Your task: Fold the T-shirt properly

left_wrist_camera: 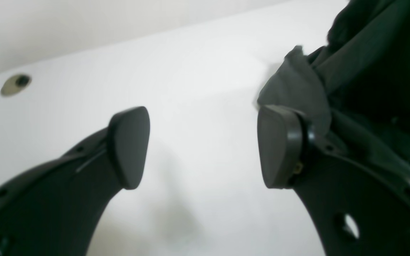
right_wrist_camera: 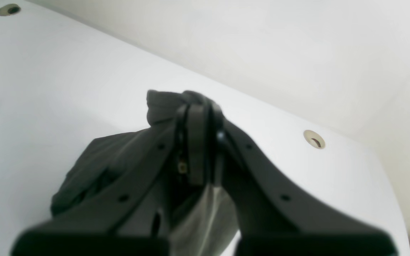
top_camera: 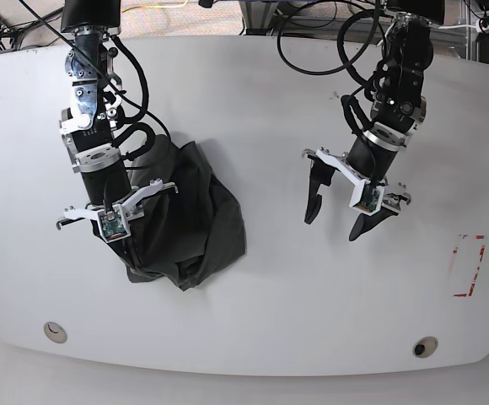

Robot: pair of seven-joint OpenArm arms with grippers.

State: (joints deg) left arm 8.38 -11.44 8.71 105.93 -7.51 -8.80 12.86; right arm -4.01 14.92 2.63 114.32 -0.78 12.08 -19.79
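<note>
A dark, crumpled T-shirt [top_camera: 190, 224] is pinched at a bunched fold by the clenched right gripper [top_camera: 125, 245] and lies heaped under and beside it on the white table [top_camera: 270, 321], while the left gripper [top_camera: 335, 221], well apart, is held wide and released over bare tabletop.
</note>
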